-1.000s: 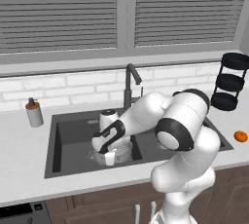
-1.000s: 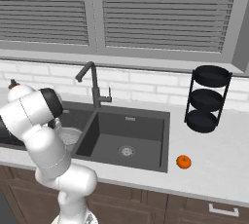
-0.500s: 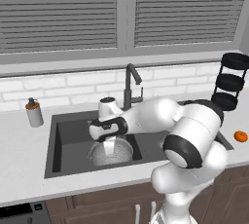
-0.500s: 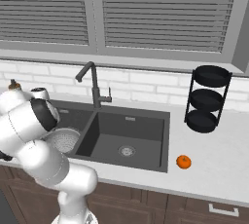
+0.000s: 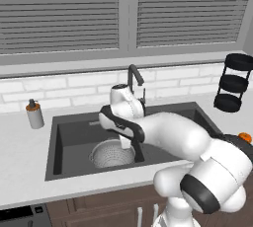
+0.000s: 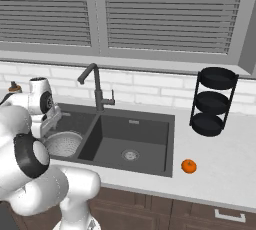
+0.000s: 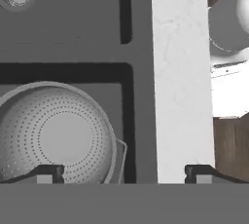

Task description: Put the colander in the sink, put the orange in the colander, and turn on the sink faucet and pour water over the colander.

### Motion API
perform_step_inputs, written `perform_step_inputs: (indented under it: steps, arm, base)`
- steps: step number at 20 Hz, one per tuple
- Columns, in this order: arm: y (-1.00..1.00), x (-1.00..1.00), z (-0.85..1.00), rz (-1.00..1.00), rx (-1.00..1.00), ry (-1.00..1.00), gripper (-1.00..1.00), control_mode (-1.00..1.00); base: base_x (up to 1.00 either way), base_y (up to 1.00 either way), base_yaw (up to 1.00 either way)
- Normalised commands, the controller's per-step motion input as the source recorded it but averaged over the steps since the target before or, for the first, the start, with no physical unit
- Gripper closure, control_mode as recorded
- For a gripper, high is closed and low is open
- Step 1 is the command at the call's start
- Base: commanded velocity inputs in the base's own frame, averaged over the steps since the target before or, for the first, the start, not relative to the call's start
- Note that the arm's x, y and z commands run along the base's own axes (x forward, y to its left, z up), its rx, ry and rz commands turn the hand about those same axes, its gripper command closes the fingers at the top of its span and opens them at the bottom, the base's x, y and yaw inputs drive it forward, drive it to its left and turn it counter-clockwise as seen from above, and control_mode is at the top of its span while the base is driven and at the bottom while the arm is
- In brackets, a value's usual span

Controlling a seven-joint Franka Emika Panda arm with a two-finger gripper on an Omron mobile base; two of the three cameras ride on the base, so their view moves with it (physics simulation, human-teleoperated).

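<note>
Left base view: the colander (image 5: 112, 153) sits in the sink's (image 5: 74, 132) left basin, near the front edge by the divider.

Right base view: the orange (image 6: 188, 166) is on the counter (image 6: 220, 169), right of the sink.

Hand view: the gripper (image 7: 124, 174) has jaws wide apart, empty, with the colander under the left fingertip.

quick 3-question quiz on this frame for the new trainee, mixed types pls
1. True or false: the colander sits in a basin of the sink.
2. Where is the orange? A in the colander; B on the counter; C on the black rack.
3. Fill in: the gripper is ____ and holds nothing.

Key: 1 true; 2 B; 3 open.
</note>
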Motion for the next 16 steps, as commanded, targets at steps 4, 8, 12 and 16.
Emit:
perform_step_inputs:
  steps: [4,8,12,16]
  arm:
    - [-1.00,-0.98,0.18,0.32,0.00,-0.05,-1.00,-1.00]
    - [-1.00,-0.99,0.09,0.37,0.00,-0.08,-1.00,-1.00]
    - [-1.00,-0.64,0.28,0.38,0.00,-0.05,-1.00,-1.00]
    - [-1.00,-0.33,0.33,0.41,0.00,-0.02,-1.00,-1.00]
  base:
    - [0.00,0.00,0.00]
    - [0.00,0.00,0.00]
    - [0.00,0.00,0.00]
    - [0.00,0.00,0.00]
